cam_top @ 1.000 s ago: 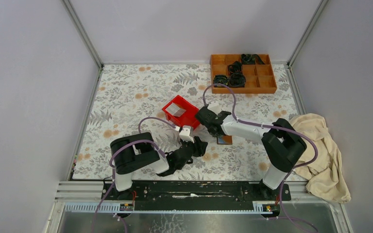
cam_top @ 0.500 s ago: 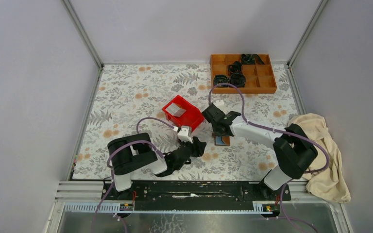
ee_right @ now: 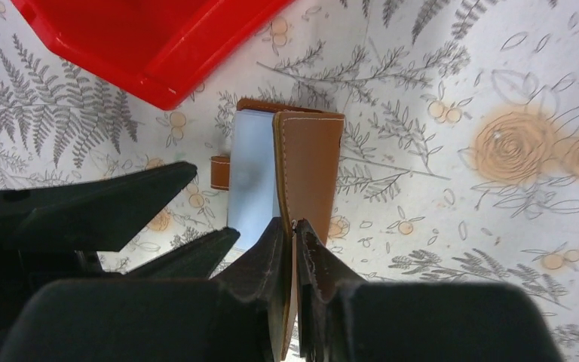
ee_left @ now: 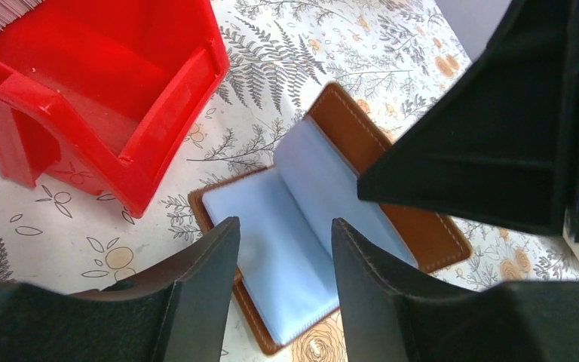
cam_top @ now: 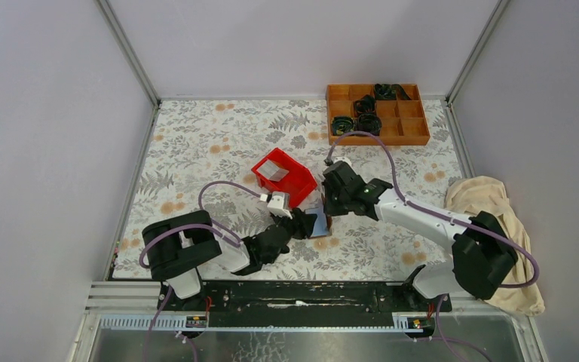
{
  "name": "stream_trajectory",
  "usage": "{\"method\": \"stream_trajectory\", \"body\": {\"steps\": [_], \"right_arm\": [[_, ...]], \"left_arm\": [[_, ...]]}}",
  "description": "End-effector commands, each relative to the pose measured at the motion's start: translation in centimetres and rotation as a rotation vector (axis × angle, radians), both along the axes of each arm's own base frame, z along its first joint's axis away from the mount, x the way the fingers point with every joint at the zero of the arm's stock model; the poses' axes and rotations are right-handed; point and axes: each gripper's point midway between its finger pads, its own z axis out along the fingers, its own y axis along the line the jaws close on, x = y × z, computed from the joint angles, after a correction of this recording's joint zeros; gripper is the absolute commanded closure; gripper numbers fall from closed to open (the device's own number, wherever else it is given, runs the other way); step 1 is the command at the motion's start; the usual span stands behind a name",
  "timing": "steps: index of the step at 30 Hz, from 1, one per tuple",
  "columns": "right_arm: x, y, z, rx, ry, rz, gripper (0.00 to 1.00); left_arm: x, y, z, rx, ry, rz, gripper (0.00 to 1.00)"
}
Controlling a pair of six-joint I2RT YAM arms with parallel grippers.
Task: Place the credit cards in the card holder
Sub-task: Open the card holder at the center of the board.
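A small brown leather card holder (ee_left: 286, 249) lies opened like a book on the floral table mat (cam_top: 196, 151), just in front of a red plastic bin (cam_top: 294, 185) and between the two grippers. Its pale blue lining faces up. In the right wrist view its long sides and fold run roughly toward the bin, and a short brown strap tab (ee_right: 220, 172) sticks out toward the left arm's side.

The right gripper (ee_right: 294, 230) has its fingers pressed together on the edge of one brown cover, holding that flap tilted up off the mat. The left gripper (ee_left: 285, 226) hovers over the near part of the lining, fingers spread, gripping nothing.

Pale credit cards (cam_top: 274, 173) sit inside the bin. Farther back is an orange wooden tray (cam_top: 415, 139) with dark items; a cream cloth (cam_top: 497, 226) lies at the right.
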Motion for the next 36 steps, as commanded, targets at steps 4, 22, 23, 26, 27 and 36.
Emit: {"method": "stream_trajectory", "body": {"steps": [4,22,23,26,27,36], "right_arm": [[-0.9,0.8,0.4,0.214,0.033,-0.034,1.0],[-0.7,-2.6,-1.8,0.458,0.091,-0.182,1.0],[-0.8,-2.7,-2.1,0.462,0.096,-0.185,1.0],[-1.0,-3.0,-2.7,0.466,0.106,-0.196,1.0],[-1.0,-3.0,-2.8,0.469,0.107,-0.198,1.0],[-1.2,-3.3,-3.4,0.474,0.115,-0.209,1.0]], "left_arm": [[0.2,0.2,0.1,0.021,-0.022,0.022,0.44],[-1.2,-3.3,0.6,-0.035,-0.037,-0.152,0.46],[-1.3,-3.4,0.7,-0.036,-0.037,-0.16,0.46],[-1.4,-3.7,1.1,-0.045,-0.042,-0.173,0.46],[-1.4,-3.8,1.3,-0.05,-0.044,-0.177,0.47],[-1.4,-4.6,0.3,-0.031,-0.025,-0.192,0.47]]}}
